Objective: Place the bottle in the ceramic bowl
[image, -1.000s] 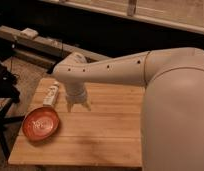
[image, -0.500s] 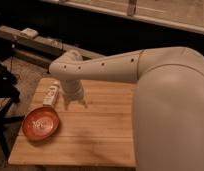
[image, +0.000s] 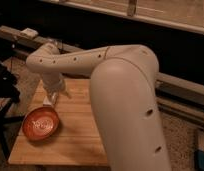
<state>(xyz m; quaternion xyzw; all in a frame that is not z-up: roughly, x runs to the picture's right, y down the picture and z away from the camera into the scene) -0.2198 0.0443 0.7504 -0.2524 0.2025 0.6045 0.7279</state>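
My pincer hangs spread over the counter. In the picture it overlaps the bottle, which lies on the wood just beyond the far rim of the bowl. I cannot tell whether its tips touch the bottle.

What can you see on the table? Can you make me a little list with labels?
table: wooden top
ceramic bowl: orange-red, near the table's left edge in the picture, nothing inside
bottle: white, just beyond the bowl's far rim, mostly hidden under the gripper
gripper: overlapping the bottle in the picture, fingers open
bottle in bowl: not yet
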